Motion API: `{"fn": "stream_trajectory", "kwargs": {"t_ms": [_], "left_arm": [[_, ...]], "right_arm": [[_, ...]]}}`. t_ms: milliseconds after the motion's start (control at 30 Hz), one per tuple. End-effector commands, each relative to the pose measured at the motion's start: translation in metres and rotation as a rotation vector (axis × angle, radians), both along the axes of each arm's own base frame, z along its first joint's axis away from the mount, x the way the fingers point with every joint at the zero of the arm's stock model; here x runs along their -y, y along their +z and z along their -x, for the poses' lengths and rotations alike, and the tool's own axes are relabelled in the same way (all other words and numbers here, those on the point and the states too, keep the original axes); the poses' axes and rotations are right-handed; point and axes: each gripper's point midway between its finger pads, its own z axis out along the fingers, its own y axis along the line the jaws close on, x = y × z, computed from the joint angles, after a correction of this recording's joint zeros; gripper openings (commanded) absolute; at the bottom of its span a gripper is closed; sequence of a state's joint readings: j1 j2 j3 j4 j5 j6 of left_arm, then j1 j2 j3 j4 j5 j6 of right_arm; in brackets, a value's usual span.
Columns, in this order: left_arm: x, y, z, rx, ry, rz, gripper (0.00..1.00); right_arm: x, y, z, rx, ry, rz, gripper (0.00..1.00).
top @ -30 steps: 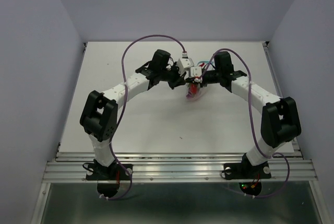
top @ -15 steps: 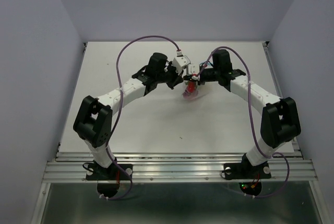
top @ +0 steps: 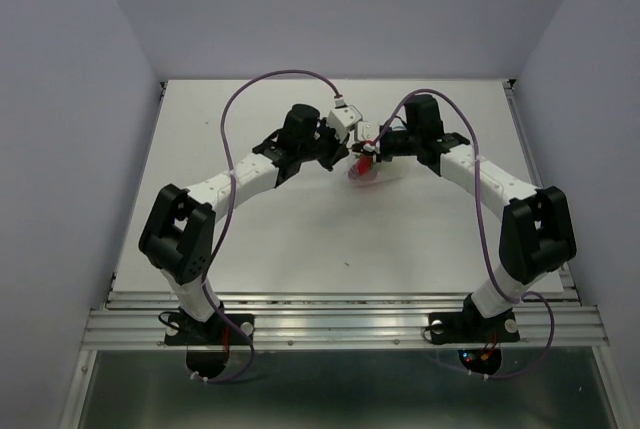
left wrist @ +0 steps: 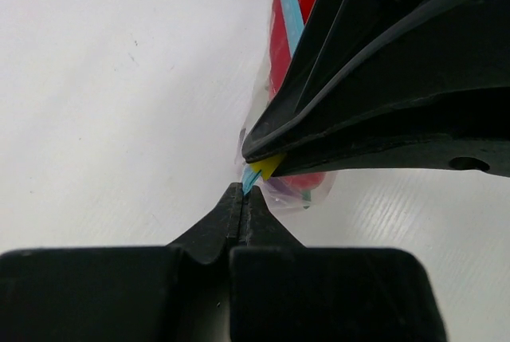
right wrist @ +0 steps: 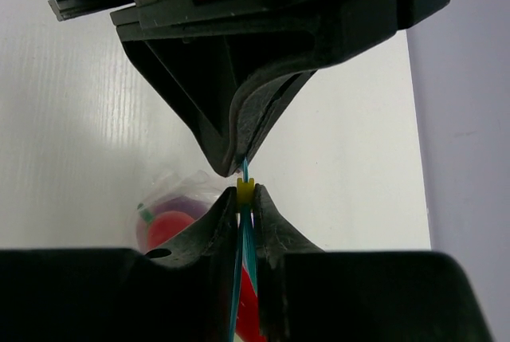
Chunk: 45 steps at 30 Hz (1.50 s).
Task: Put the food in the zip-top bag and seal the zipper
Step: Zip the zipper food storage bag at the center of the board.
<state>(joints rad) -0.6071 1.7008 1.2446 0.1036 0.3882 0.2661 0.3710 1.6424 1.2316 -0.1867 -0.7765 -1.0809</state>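
Observation:
The zip-top bag (top: 366,171) hangs between my two grippers, just above the table. My left gripper (left wrist: 243,192) is shut on the end of the light blue zipper (left wrist: 252,178). My right gripper (right wrist: 245,192) faces it tip to tip and is shut on the zipper (right wrist: 244,278) at its yellow slider (right wrist: 245,189). Inside the clear bag (right wrist: 171,186) I see the red chili (left wrist: 290,15), the dark purple ball (right wrist: 182,198) and a green tip (right wrist: 146,214). The radish's white body is hard to make out.
The white table (top: 300,239) stretches around the bag, with grey walls on the left, back and right. Purple cables (top: 285,77) arch over both arms. A metal rail (top: 340,324) runs along the near edge by the arm bases.
Both grippers have shifted slightly left and away with the bag held between them. The left arm's elbow has swung left. Both grips are unchanged.

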Motion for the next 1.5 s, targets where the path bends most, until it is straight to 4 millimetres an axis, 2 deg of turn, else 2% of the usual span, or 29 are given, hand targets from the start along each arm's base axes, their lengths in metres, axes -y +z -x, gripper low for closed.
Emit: {"fn": "stream_trajectory", "kwargs": {"t_ms": [0,233,400,967,1033,1167,1300,1467], "left_arm": [[-0.034,-0.001,-0.011,0.051,0.096,-0.089,0.00],[-0.048,-0.011,-0.017,0.031,0.160,-0.093,0.00],[-0.058,-0.008,-0.019,0.038,0.202,-0.098,0.00],[-0.103,-0.008,-0.025,0.057,0.377,-0.145,0.00],[-0.106,-0.008,-0.027,0.061,0.394,-0.154,0.00],[-0.113,-0.007,-0.029,0.066,0.422,-0.180,0.00],[-0.130,-0.002,-0.034,0.087,0.495,-0.235,0.00],[-0.134,0.007,-0.035,0.111,0.512,-0.240,0.00]], "right_arm": [[0.038,0.018,-0.029,0.030,-0.211,0.060,0.01],[0.047,0.016,-0.033,0.025,-0.253,0.080,0.01],[0.055,0.015,-0.035,0.024,-0.279,0.095,0.01],[0.109,0.015,-0.047,0.032,-0.425,0.188,0.01],[0.110,0.015,-0.046,0.032,-0.425,0.199,0.01],[0.124,0.012,-0.047,0.024,-0.459,0.225,0.01],[0.137,0.011,-0.048,0.024,-0.493,0.246,0.01],[0.139,0.016,-0.047,0.035,-0.496,0.257,0.01]]}}
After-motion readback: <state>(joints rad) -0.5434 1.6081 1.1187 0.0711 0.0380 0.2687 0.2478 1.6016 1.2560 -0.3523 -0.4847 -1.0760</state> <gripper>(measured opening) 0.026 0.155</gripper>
